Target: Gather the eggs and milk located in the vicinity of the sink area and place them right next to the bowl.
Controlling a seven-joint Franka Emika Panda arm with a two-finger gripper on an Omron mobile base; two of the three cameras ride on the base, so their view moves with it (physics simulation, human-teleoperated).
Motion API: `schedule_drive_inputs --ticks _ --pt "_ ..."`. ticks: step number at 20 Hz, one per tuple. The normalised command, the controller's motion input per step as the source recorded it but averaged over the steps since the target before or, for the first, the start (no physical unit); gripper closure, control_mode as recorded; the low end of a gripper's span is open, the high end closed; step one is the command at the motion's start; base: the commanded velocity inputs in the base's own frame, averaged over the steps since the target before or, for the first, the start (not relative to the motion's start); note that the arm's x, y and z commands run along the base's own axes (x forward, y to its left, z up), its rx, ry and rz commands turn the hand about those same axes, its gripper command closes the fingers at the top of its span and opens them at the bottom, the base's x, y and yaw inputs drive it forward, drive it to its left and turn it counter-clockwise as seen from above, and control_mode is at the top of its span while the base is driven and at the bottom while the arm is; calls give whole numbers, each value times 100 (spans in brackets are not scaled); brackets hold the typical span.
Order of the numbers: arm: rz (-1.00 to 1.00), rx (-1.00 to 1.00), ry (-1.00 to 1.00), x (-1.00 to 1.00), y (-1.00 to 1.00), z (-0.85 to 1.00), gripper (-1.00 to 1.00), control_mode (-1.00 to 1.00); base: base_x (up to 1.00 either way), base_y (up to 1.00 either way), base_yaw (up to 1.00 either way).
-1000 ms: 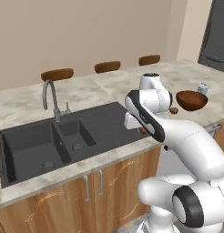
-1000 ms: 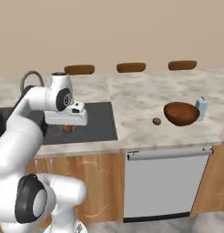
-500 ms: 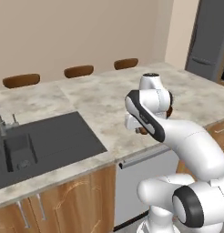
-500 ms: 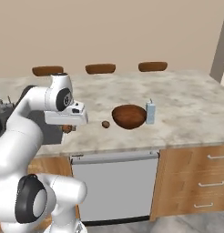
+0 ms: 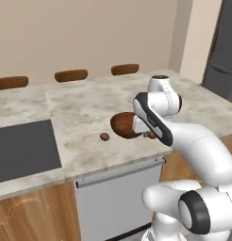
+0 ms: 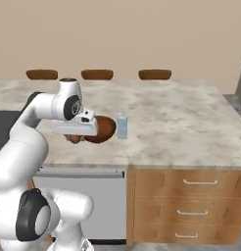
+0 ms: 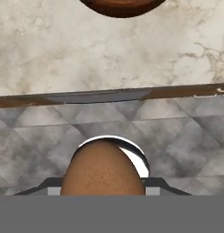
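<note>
My gripper (image 7: 102, 187) is shut on a brown egg (image 7: 102, 173), hanging just off the counter's front edge over the tiled floor. In the base views the gripper (image 5: 148, 133) (image 6: 75, 138) hangs in front of the dark reddish-brown bowl (image 5: 122, 124) (image 6: 105, 128), whose rim (image 7: 120, 7) shows at the top of the hand view. A second egg (image 5: 104, 136) lies on the marble counter just left of the bowl. The pale blue milk (image 6: 122, 125) stands upright on the bowl's right side. Far to the left lies the dark sink (image 5: 21, 148).
Three brown stool seats (image 5: 70, 75) (image 6: 97, 74) line the far side of the island. A dishwasher front (image 5: 119, 197) sits under the counter below the bowl, with wooden drawers (image 6: 201, 206) to its right. A dark fridge (image 5: 227, 61) stands at the far right.
The whole picture has shifted: the base drove right along the counter, so the sink slid left and the bowl and milk came near the hand. The gripper stays shut on the egg.
</note>
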Motion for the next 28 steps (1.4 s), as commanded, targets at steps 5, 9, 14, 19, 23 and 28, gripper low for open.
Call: schedule_drive_inputs --ticks 5,9,14,19,23,28 --pt "0 0 0 0 0 0 100 100 51 -80 25" --pt "0 0 0 0 0 0 100 100 78 -24 -29" --pt "0 0 0 0 0 0 100 100 18 4 -23" --pt "0 0 0 0 0 0 100 100 0 0 0" --pt "0 0 0 0 0 0 100 100 0 0 0" --pt "0 0 0 0 0 -1 100 -100 0 0 0"
